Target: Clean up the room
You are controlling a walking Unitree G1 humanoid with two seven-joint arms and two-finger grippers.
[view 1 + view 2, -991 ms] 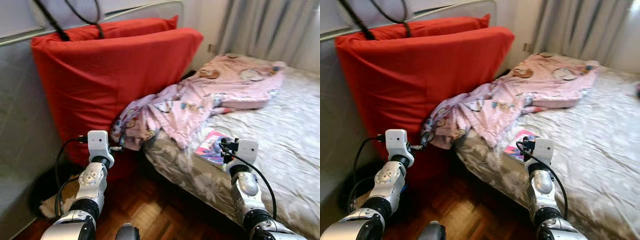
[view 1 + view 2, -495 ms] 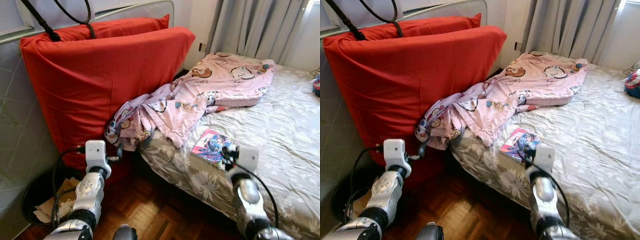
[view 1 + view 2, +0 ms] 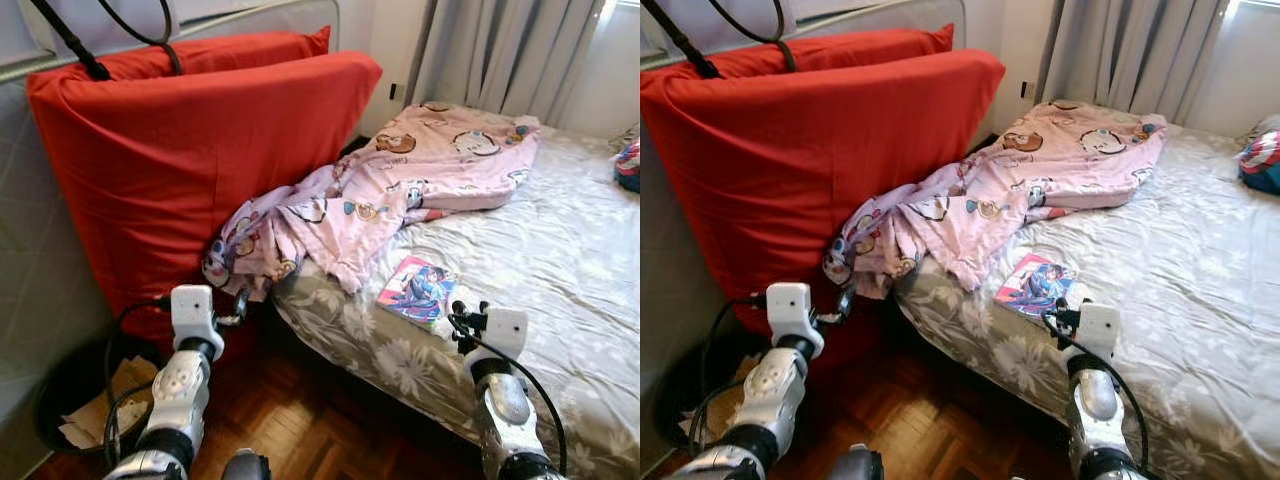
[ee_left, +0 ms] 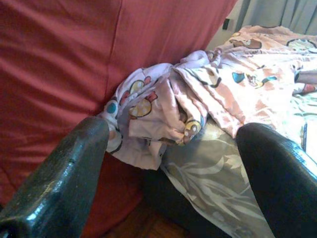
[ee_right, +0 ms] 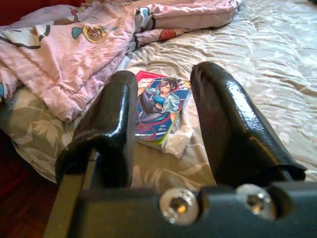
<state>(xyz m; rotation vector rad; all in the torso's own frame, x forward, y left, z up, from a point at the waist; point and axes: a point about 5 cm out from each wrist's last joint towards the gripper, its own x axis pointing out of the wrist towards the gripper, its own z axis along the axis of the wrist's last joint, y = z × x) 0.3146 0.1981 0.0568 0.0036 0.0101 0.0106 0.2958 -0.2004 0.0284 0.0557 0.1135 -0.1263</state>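
A pink cartoon-print blanket (image 3: 400,190) lies crumpled on the bed (image 3: 560,250), and one end hangs off the near corner. A colourful comic book (image 3: 418,291) rests near the bed's front edge, with a crumpled white tissue (image 5: 178,141) beside it. My right gripper (image 3: 460,316) hovers open just short of the book, which shows between its fingers (image 5: 119,104). My left gripper (image 3: 238,300) is open and low, facing the blanket's hanging end (image 4: 148,114) in front of the red mattress.
A big red mattress (image 3: 180,170) leans against the wall on the left. A dark bin (image 3: 75,400) with paper scraps stands on the wood floor below it. Grey curtains (image 3: 500,50) hang behind the bed. A red-and-blue item (image 3: 628,165) lies at the bed's far right.
The whole picture has shifted as the camera moved, so more of the bed and the bin shows. Both grippers stay open, and the right one now hovers just short of the book.
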